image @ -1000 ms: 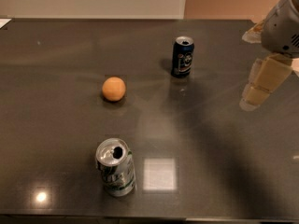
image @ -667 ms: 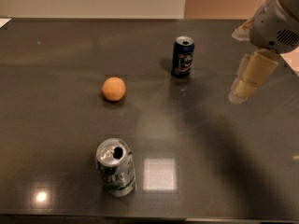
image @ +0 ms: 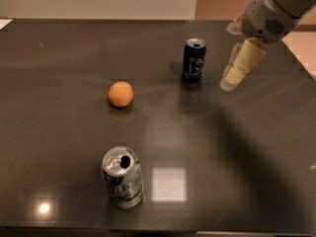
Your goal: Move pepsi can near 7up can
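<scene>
Camera view: over the last second the gripper (image: 229,82) had swung in from the right edge. It now hung in the upper right, just beside the pepsi can (image: 194,59) but not touching it. It was open, and it carried nothing. The pepsi can stood upright at upper centre, well apart from the 7up can (image: 123,177), lower left of centre. The approach looked under way, with no grasp yet.
</scene>
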Available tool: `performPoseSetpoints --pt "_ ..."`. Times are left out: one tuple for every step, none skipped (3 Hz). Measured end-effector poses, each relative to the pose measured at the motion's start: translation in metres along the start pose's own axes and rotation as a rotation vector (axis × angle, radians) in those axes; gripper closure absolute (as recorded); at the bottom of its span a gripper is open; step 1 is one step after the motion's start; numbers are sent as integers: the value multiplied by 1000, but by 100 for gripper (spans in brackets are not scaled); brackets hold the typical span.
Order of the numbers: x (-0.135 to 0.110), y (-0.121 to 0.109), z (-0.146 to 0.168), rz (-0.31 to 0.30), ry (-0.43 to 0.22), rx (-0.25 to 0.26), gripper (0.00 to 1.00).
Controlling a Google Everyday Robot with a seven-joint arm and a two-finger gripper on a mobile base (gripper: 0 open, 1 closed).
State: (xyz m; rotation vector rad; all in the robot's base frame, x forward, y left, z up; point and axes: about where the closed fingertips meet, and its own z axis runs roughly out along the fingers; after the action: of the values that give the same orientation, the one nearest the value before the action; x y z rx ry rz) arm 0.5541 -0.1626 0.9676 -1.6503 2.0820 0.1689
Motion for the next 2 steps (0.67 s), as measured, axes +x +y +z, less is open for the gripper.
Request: performPoseSetpoints --pt "-7 -26 14 26 -29 -14 0" --pt "-12 -46 32 53 -44 -41 0"
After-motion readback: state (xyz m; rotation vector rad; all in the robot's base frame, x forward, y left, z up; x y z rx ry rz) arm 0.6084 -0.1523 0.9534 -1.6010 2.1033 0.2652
